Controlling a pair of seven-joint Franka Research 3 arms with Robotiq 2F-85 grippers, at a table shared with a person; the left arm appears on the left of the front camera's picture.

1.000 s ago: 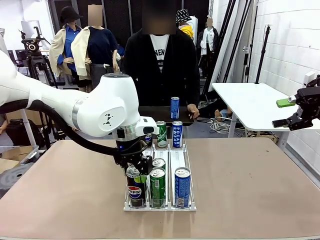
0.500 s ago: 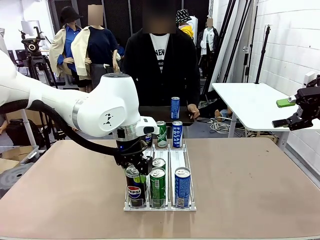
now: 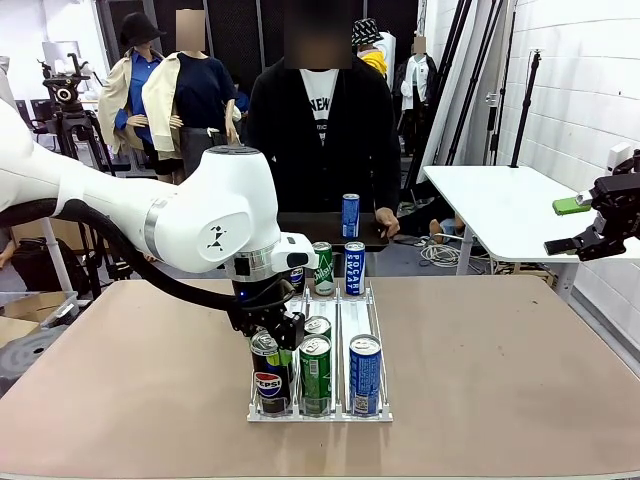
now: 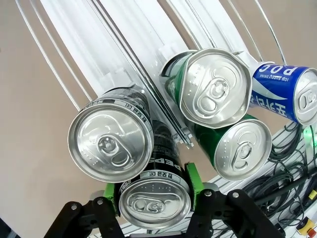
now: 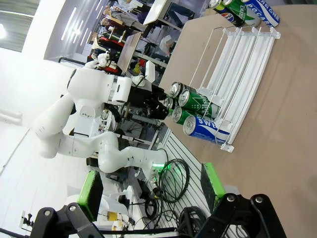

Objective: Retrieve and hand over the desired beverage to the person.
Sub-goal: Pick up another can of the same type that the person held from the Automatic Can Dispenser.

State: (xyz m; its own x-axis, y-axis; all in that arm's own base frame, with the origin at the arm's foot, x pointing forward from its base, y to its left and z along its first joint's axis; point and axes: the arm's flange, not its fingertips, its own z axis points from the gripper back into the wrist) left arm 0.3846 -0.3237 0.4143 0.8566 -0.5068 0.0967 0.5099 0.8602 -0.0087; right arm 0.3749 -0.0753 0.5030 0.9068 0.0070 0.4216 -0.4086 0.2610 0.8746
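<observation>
A white wire rack on the brown table holds cans in three lanes. My left gripper reaches down into the left lane, at the front black Pepsi can. In the left wrist view that gripper is shut on the front black Pepsi can, green pads on both its sides; a second Pepsi can stands right beside it. Green cans and a blue Pocari can fill the other lanes. The person stands across the table. My right gripper hangs open off the right side, its jaws empty.
More cans stand at the rack's far end. A blue can sits on a black tray by the person's hand. A white side table stands at the right. Bare tabletop spreads on both sides of the rack.
My left gripper's fingers have closed the last bit onto the black Pepsi can. Neither arm nor any can has shifted otherwise.
</observation>
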